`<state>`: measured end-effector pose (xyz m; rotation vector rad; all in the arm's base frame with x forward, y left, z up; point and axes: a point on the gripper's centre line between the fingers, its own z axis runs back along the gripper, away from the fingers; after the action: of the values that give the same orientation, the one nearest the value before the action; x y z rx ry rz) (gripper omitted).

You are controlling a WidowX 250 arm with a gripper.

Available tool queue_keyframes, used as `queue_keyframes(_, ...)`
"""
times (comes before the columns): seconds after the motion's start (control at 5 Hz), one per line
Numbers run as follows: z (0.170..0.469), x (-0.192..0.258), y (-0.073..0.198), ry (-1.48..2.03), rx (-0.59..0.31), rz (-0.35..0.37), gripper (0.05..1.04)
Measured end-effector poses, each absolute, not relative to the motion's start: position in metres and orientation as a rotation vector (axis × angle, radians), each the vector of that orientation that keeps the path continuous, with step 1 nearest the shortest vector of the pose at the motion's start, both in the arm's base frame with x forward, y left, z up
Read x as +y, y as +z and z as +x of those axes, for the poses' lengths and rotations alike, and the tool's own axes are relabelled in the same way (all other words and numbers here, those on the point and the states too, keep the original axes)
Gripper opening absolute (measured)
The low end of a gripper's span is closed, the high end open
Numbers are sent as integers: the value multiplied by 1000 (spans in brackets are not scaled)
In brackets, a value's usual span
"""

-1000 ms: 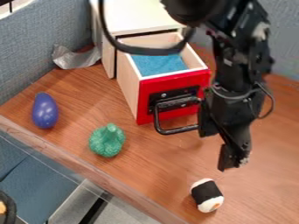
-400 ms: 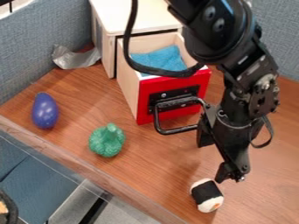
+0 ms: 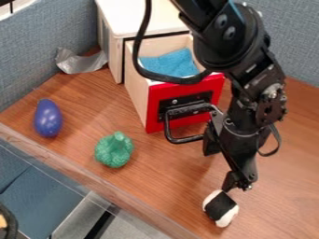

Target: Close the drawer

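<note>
1. Across the counter (image 3: 87, 112), out from the cabinet (image 3: 124, 18): drawer (image 3: 159, 93), open; best pushed squarely, without twist, straight back.
2. Long axis: from cabinet downward, slightly right; red front facing outward along it.
3. Right of that front: claw (image 3: 223, 164), fingers apart; first to be brought before the front.
4. On the front: handle (image 3: 185, 140), likely suited to steady, central pressure.
5. Near the lower fingertip: sushi piece (image 3: 218, 205), best avoided.

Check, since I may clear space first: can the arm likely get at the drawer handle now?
Probably yes: the gripper hangs beside the handle with nothing visible between them, though the toy roll lies close below.
</note>
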<state>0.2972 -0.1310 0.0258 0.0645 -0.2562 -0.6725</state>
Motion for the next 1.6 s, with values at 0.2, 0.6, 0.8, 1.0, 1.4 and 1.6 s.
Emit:
queue_keyframes(0.2, 300, -124, 22, -668, -246, 68, 1001)
queue_keyframes(0.6, 317, -112, 29, -626, -273, 74, 1001)
queue_keyframes(0.8, 325, -107, 27, -615, -272, 80, 1001)
queue_keyframes(1.0, 326, -104, 28, -608, -267, 86, 1001)
queue_keyframes(1.4, 331, -84, 29, -567, -258, 102, 1000)
queue_keyframes(1.6, 332, -74, 29, -544, -246, 106, 1000)
